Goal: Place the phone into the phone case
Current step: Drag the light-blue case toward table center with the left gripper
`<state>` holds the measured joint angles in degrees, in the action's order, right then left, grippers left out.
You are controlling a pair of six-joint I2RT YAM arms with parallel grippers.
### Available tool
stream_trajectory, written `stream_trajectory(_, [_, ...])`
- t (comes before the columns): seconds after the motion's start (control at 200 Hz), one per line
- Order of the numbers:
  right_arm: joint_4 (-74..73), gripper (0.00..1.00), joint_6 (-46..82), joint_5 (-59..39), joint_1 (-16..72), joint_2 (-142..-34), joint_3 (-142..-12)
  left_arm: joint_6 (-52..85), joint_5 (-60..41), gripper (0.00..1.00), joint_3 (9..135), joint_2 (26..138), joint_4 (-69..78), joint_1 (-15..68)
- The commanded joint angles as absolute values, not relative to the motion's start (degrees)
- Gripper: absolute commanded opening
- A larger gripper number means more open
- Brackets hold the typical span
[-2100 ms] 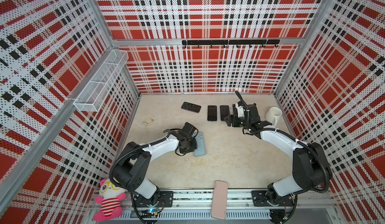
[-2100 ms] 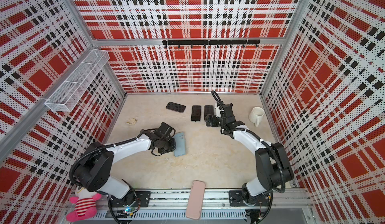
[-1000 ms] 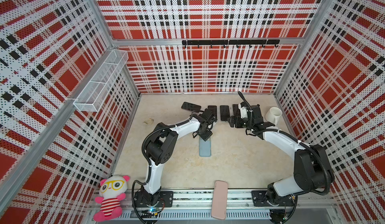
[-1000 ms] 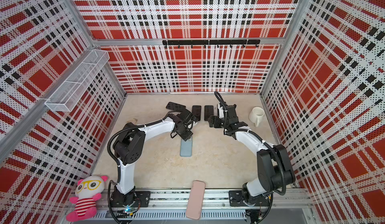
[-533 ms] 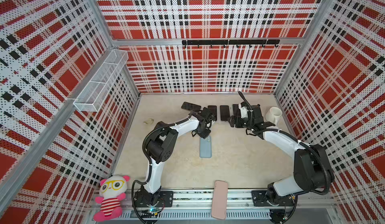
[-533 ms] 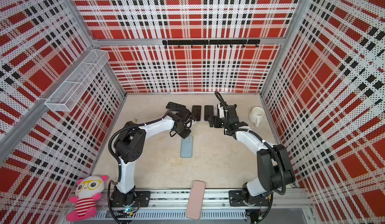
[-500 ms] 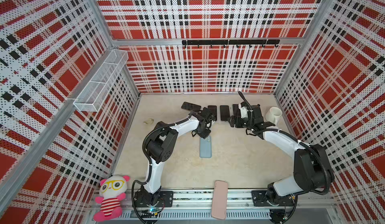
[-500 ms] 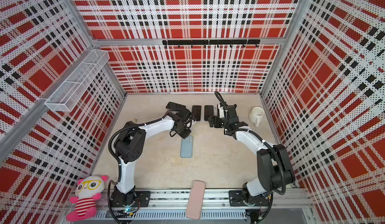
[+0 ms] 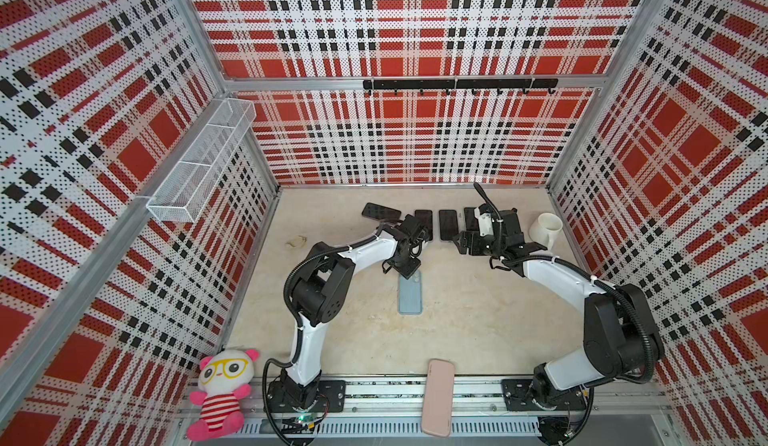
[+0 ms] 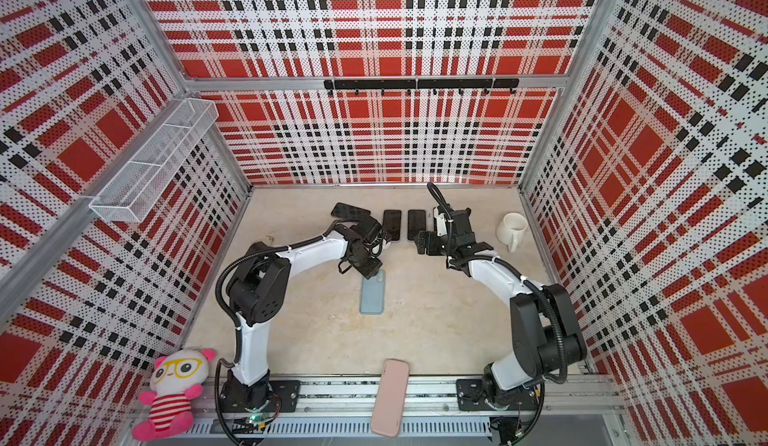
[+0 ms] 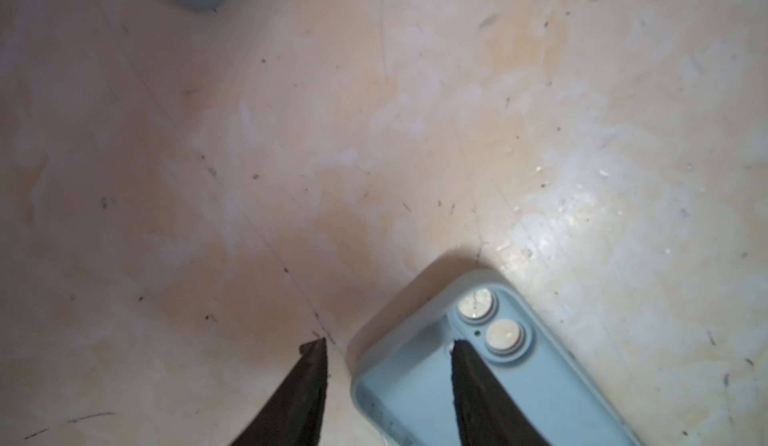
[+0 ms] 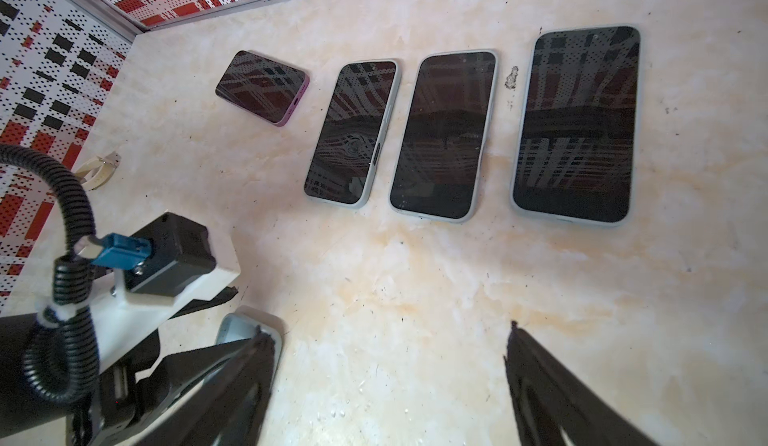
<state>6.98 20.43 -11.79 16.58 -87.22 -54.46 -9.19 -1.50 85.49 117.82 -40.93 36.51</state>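
A light blue phone case [image 9: 410,294] [image 10: 372,292] lies flat mid-table, lengthwise toward the back. Its far end with two round camera openings shows at the lower right of the left wrist view [image 11: 519,381]. My left gripper [image 9: 409,268] [image 10: 370,268] [image 11: 388,342] hangs open over that end, one finger above the case floor, the other above bare table, the case's side wall between them. Several dark-screened phones [image 12: 444,134] [image 9: 448,224] lie in a row at the back. My right gripper [image 9: 466,245] [image 12: 386,332] is wide open over bare table in front of them.
A white mug [image 9: 546,228] stands at the back right. A pink case [image 9: 437,402] rests on the front rail, and a plush toy [image 9: 220,394] sits at the front left. A small purple phone [image 12: 262,87] lies left of the row, a beige scrap [image 9: 296,241] farther left.
Two seconds ago my left gripper had the case about mid-table. It has since straightened it and shifted it slightly. Over the last second both arms hardly moved.
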Motion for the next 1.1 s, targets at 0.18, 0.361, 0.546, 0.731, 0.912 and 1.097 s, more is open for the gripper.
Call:
stream_trajectory(0.18, [6.7,0.89,19.4,-12.0,15.9,-88.2,-54.2,-9.8,-5.3,0.44,87.8,120.9,-40.8,37.1])
stream_trajectory(0.361, [6.7,0.89,19.4,-12.1,15.6,-88.7,-54.1,-8.6,-6.5,0.23,87.5,122.2,-41.0,37.0])
stream_trajectory(0.546, [6.6,0.89,19.2,-12.1,15.6,-89.0,-54.1,-5.4,-6.2,0.11,85.6,120.4,-40.6,36.5])
stream_trajectory(0.731, [6.2,0.89,19.3,-12.2,15.4,-89.0,-54.0,7.2,-4.6,0.07,78.4,114.4,-39.7,35.1])
stream_trajectory(0.912, [5.3,0.89,19.6,-13.6,15.3,-90.2,-54.3,27.4,-2.7,0.06,69.4,107.7,-36.3,33.0])
stream_trajectory(1.097, [4.8,0.89,19.5,-13.8,15.3,-90.6,-54.3,36.1,-1.2,0.05,64.1,102.5,-33.7,32.5])
